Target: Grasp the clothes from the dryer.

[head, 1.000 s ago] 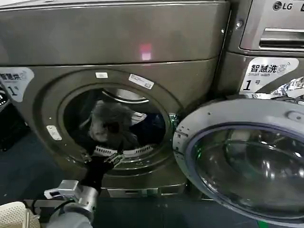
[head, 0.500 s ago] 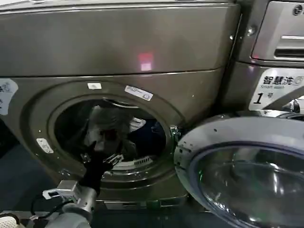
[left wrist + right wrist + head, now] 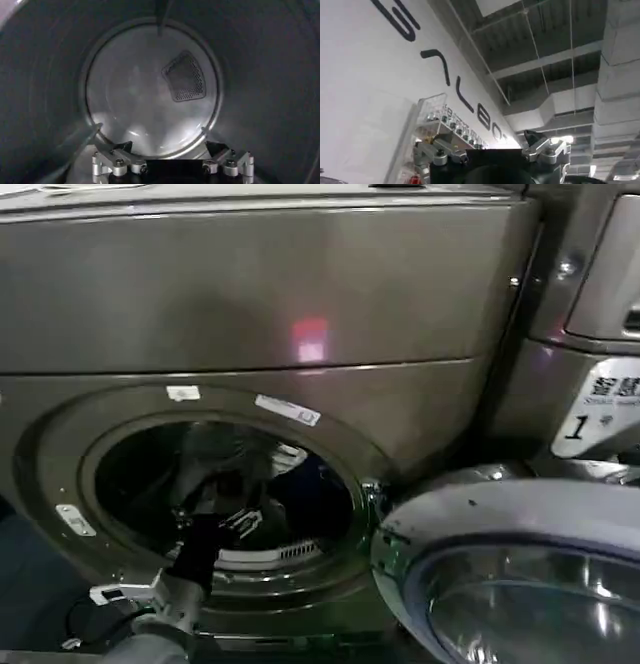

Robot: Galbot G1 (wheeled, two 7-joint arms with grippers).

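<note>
The dryer (image 3: 260,294) is a bronze-grey machine whose round porthole stands open. Inside its dark drum lie the clothes (image 3: 215,459): a dim grey bundle with a bit of white fabric, and a dark navy piece (image 3: 305,494) to its right. My left gripper (image 3: 218,516) is inside the porthole, just in front of the bundle. In the left wrist view the left gripper (image 3: 170,147) is open and empty, facing the drum's back wall (image 3: 135,90) and its perforated vent (image 3: 185,77). My right gripper (image 3: 480,142) is open and points up at a ceiling.
The dryer's silver-rimmed glass door (image 3: 520,574) is swung open at the lower right, close to the porthole. A second machine (image 3: 590,304) with a "1" sticker stands to the right. Dark floor lies at the lower left.
The head view has shifted, so the dryer sits larger and lower in it. My left gripper has moved forward into the porthole; the grey bundle looks dimmer now.
</note>
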